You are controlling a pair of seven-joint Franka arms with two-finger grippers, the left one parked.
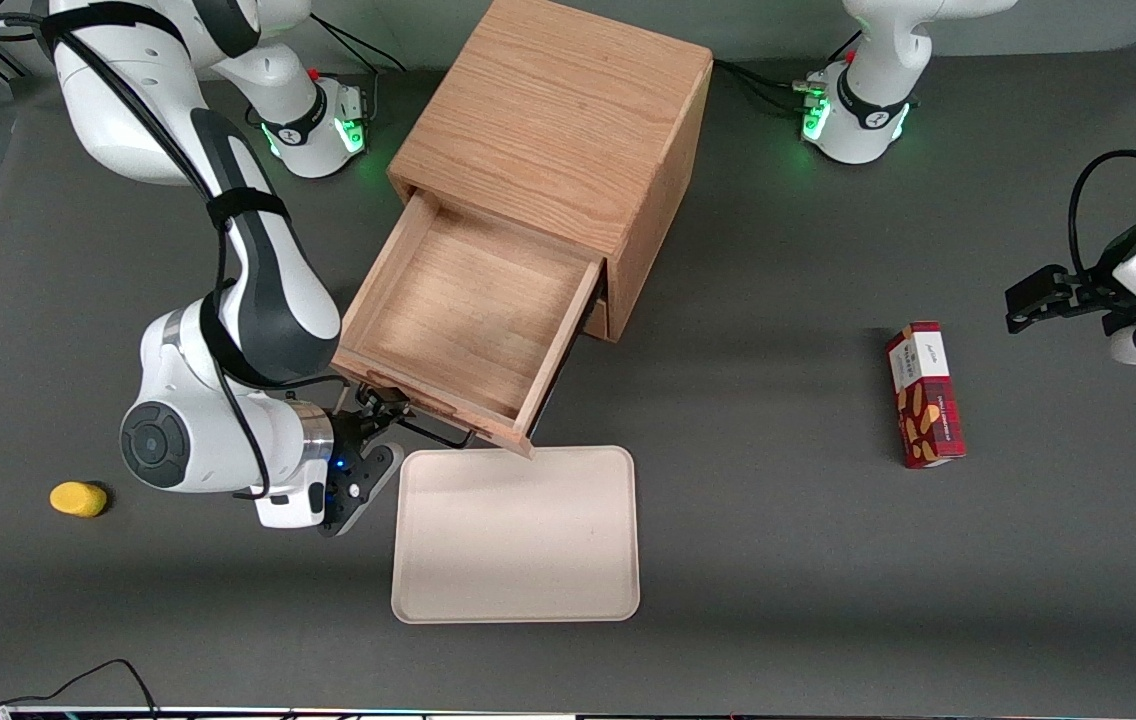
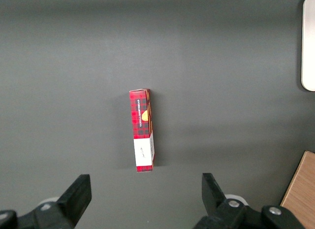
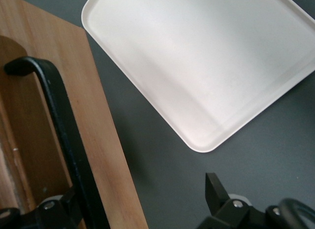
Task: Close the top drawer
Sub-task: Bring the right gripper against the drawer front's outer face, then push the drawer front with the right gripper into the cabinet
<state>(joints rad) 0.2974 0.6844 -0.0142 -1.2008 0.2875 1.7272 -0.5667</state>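
Drawer status: the top drawer (image 1: 468, 310) is standing pulled far out of the wooden cabinet (image 1: 558, 130), its front panel nearest the front camera and overhanging the far edge of the tray (image 1: 516, 535); its oak interior is showing nothing inside. One tray, cream-coloured, is lying flat on the grey table (image 1: 778, 560) just in front of the drawer, also holding nothing. The gripper (image 1: 383, 420) is sitting at the drawer front, beside the end of the black handle (image 3: 59, 120) toward the working arm's side; in the right wrist view its fingers (image 3: 216, 192) are spread wide, one lying against the handle bar at the drawer front, the other well apart over bare table near the tray corner, gripping nothing. Counts: one cabinet, one drawer seen open, one tray, one red snack box (image 1: 924, 394) lying toward the parked arm's end of the table, one small yellow object (image 1: 78, 498) toward the working arm's end
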